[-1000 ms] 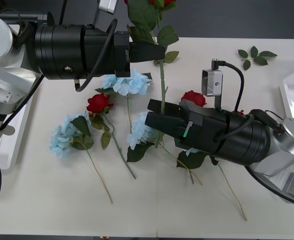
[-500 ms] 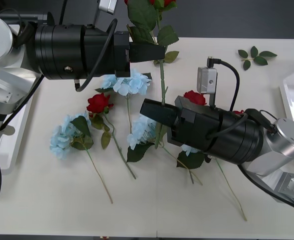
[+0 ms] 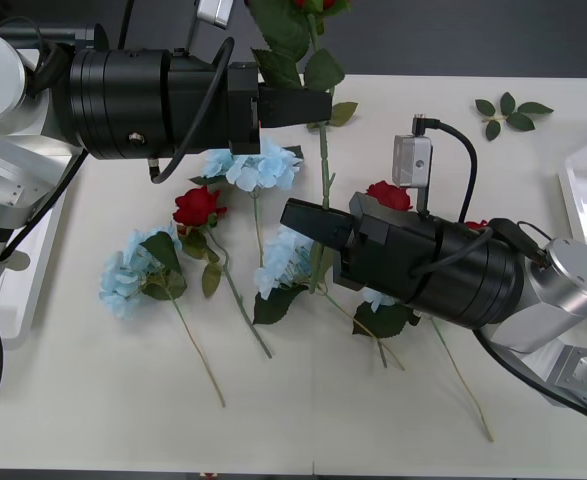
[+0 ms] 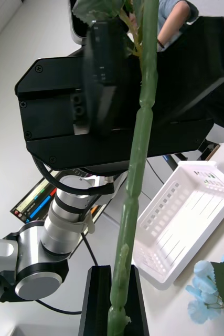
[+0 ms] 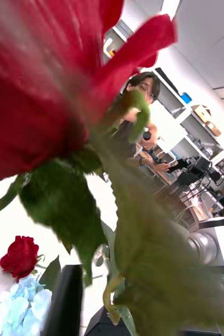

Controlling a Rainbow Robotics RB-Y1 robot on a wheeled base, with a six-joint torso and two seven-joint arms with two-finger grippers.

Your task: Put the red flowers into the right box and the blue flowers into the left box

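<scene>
Both end effectors are at one light, whippy red rose (image 3: 323, 160): left end effector (image 3: 318, 105) letting go near its leafy top at twelve o'clock, right end effector (image 3: 308, 225) pinching lower down its thin, slippery stem, likely the firmest hold.

Roses (image 3: 196, 207): deep red heads, green stems, dark green leaves. Hydrangeas (image 3: 127, 272): pale blue clustered heads, dark leaves. Left box (image 4: 185, 214): white, slotted wall. Table (image 3: 93, 400): off-white. Grippers (image 3: 311, 228): black bodies, silver joints. Leaf sprig (image 3: 511, 110), upper right: green.
</scene>
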